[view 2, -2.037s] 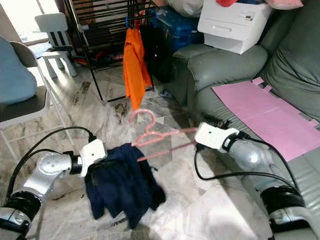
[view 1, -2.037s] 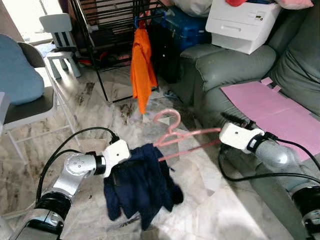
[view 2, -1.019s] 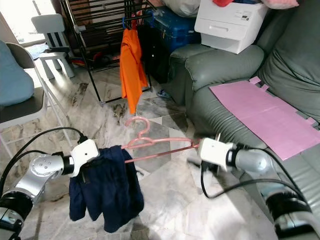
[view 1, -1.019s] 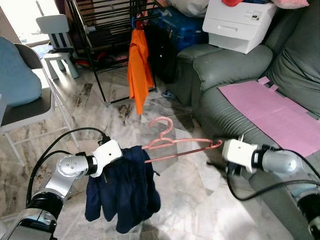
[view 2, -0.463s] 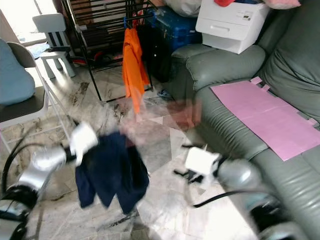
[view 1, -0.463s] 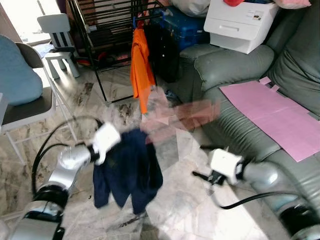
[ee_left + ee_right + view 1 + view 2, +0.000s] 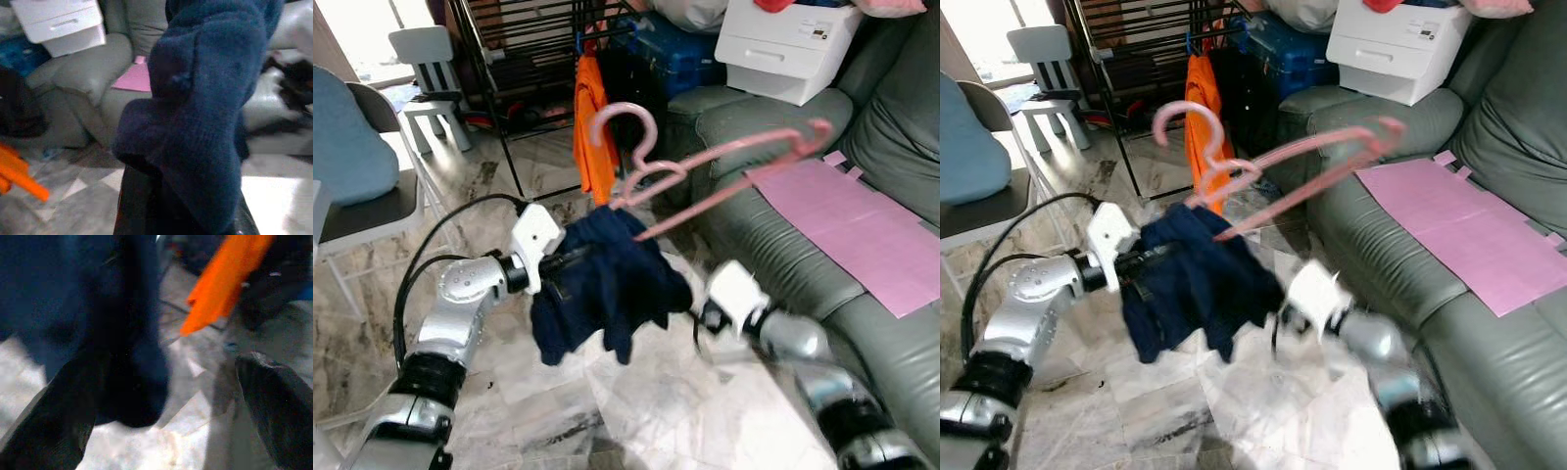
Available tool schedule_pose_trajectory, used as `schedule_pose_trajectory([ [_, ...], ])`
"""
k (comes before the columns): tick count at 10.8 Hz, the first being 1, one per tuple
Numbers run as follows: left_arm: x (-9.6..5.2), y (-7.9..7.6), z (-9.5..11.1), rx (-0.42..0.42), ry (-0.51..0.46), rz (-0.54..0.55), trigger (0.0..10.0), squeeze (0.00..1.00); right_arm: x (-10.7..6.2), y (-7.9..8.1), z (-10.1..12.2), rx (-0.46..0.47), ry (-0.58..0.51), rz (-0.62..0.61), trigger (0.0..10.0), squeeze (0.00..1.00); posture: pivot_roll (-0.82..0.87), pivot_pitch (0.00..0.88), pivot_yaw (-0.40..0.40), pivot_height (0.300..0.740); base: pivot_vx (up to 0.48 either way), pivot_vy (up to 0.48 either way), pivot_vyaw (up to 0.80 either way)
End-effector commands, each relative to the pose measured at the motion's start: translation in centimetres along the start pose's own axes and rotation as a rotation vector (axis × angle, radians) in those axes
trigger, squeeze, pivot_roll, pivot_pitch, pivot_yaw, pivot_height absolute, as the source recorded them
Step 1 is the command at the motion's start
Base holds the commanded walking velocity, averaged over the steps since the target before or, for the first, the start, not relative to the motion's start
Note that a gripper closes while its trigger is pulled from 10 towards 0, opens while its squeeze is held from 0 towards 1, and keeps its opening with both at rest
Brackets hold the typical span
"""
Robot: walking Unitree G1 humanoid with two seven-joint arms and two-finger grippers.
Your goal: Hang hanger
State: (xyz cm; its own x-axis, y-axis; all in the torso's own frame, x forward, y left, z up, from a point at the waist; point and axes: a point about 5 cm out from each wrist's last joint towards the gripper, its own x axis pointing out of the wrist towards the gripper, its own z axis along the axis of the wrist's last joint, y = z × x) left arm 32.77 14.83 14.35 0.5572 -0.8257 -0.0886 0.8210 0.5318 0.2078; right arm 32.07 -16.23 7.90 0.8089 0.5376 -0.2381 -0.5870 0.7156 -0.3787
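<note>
A pink hanger (image 7: 705, 162) is held up at a tilt, its hook (image 7: 625, 119) near the orange shirt. A navy garment (image 7: 612, 279) is draped over its lower end. My left gripper (image 7: 566, 264) is shut on that garment where it wraps the hanger; in the left wrist view the navy cloth (image 7: 205, 107) covers the fingers. My right gripper (image 7: 702, 313) is low, just right of the hanging cloth and blurred. Its fingers (image 7: 274, 401) stand wide apart with nothing between them, and the navy garment (image 7: 98, 323) is just ahead.
A black drying rack (image 7: 524, 39) stands behind with an orange shirt (image 7: 594, 132) hanging from it. A grey sofa (image 7: 773, 127) with a pink sheet (image 7: 862, 215) is on the right, with a white box (image 7: 788, 44) on its arm. A chair (image 7: 372, 206) and white stool (image 7: 426, 59) are at left.
My left arm has raised the hanger and garment higher and towards the rack. The right gripper, off the hanger's end, has swung left and low, close to the garment.
</note>
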Motion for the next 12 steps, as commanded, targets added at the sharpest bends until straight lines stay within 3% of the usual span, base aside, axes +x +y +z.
schedule_pose_trajectory([
  [1, 0.2, -0.3, 1.3, 0.009, -0.042, -0.03, 0.0, 0.0, 0.3, -0.4, -0.1, 0.039, 0.017, -0.042, 10.0, 0.0, -0.17, 0.0, 0.062, 0.74, 0.0, 0.0, 0.0],
  [3, 0.6, -1.5, 3.3, -0.011, -0.107, -0.1, 0.0, 0.0, 1.2, -0.5, 0.1, 0.086, 0.036, -0.092, 10.0, 0.0, -0.16, 0.0, 0.055, 0.74, 0.0, 0.0, 0.0],
  [5, 0.5, -1.4, 3.7, -0.008, -0.109, -0.095, 0.0, 0.0, 1.7, -0.1, 0.6, 0.135, 0.005, -0.061, 10.0, 0.0, -0.16, 0.0, 0.052, 0.74, 0.0, 0.0, 0.0],
  [6, 0.5, -1.6, 4.2, -0.014, -0.123, -0.097, 0.0, 0.0, 1.6, 0.2, -0.5, 0.163, 0.072, -0.055, 10.0, 0.0, -0.16, 0.0, 0.051, 0.74, 0.0, 0.0, 0.0],
  [7, 0.6, -1.7, 4.8, -0.019, -0.147, -0.094, 0.0, 0.0, 1.5, 0.3, -1.3, 0.191, 0.117, -0.056, 5.5, 0.0, -0.16, 0.0, 0.048, 0.74, 0.0, 0.0, 0.0],
  [8, 0.6, -1.3, 5.9, -0.026, -0.191, -0.07, 0.0, 0.0, 0.9, 0.6, -2.8, 0.26, 0.192, -0.076, 0.0, 0.0, -0.16, 0.0, 0.043, 0.74, 0.0, 0.0, 0.0],
  [10, -0.5, 0.3, 6.9, -0.024, -0.224, 0.0, 0.0, 0.0, -1.5, 0.4, -6.4, 0.405, 0.34, -0.145, 0.0, 0.0, -0.15, 0.0, 0.034, 0.74, 0.0, 0.0, 0.0],
  [12, -2.3, 1.2, 6.2, -0.052, -0.2, 0.058, 0.0, 0.0, -5.3, -2.2, -8.8, 0.455, 0.42, -0.292, 0.0, 0.0, -0.16, 0.0, 0.033, 0.74, 0.0, 0.0, 0.0],
])
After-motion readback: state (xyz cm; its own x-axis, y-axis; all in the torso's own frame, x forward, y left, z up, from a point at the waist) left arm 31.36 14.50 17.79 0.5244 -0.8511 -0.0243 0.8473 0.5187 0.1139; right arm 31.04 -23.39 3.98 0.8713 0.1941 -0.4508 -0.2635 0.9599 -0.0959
